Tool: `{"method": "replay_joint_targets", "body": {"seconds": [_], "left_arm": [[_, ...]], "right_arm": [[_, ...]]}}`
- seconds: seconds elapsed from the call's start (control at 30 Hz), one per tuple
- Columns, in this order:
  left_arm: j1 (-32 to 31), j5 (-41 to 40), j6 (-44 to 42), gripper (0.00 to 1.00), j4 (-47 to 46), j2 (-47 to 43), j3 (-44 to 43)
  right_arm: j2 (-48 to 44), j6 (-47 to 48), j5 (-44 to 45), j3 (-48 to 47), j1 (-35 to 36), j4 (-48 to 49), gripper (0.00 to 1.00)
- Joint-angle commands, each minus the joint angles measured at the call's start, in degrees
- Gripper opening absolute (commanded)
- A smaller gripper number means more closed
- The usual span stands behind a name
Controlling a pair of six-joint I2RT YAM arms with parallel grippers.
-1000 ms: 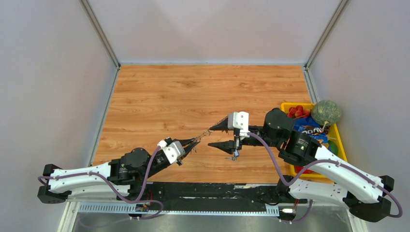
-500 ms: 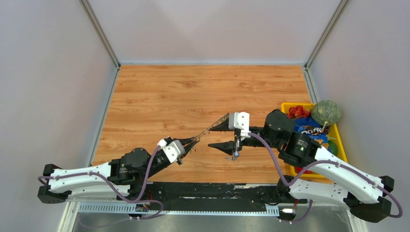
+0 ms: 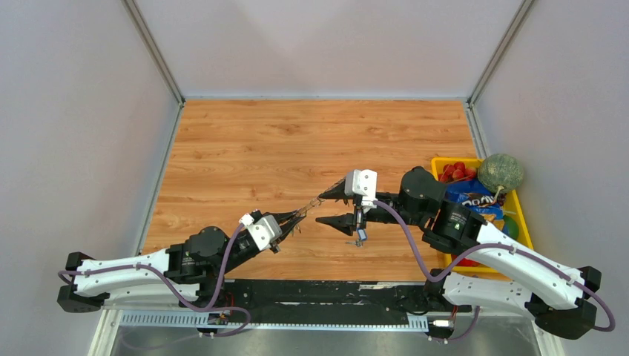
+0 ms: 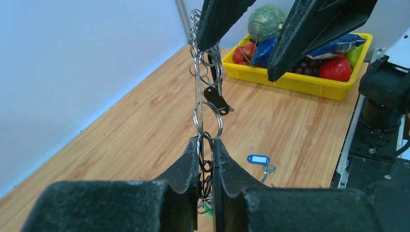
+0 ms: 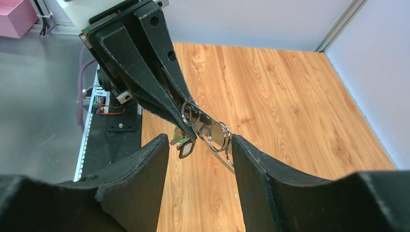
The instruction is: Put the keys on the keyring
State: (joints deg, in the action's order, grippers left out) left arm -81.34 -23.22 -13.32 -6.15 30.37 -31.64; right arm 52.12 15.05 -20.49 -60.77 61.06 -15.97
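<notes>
Plainly, the left gripper (image 4: 205, 145) is pressed shut on the keyring (image 4: 197, 92). The thin hoop, seen edge-on, runs from its fingertips to the right gripper (image 5: 199, 139), whose jaws stand wide apart and hold nothing, one finger just beside the hoop's far end. Close under the left gripper's tips a green tag (image 4: 208, 209) is mostly hidden, while beyond them at least three small rings (image 4: 208, 119) and one dark-headed key (image 4: 216, 100) hang on the hoop, and farther out one blue-tagged key (image 4: 258, 159) lies on the table (image 4: 145, 125).
</notes>
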Motion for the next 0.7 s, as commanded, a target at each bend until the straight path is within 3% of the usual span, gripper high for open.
{"method": "replay_joint_targets", "body": {"seconds": [0.0,0.67], "left_arm": [[-0.13,1.32,0.37,0.0,-5.09,-1.08,-1.92],[-0.13,2.41,0.39,0.0,-5.4,-1.71,-1.46]], "right_arm": [[0.12,-0.72,1.21,-0.05,0.3,2.48,0.57],[1.63,-1.73,0.88,-0.61,0.34,3.59,0.53]]}}
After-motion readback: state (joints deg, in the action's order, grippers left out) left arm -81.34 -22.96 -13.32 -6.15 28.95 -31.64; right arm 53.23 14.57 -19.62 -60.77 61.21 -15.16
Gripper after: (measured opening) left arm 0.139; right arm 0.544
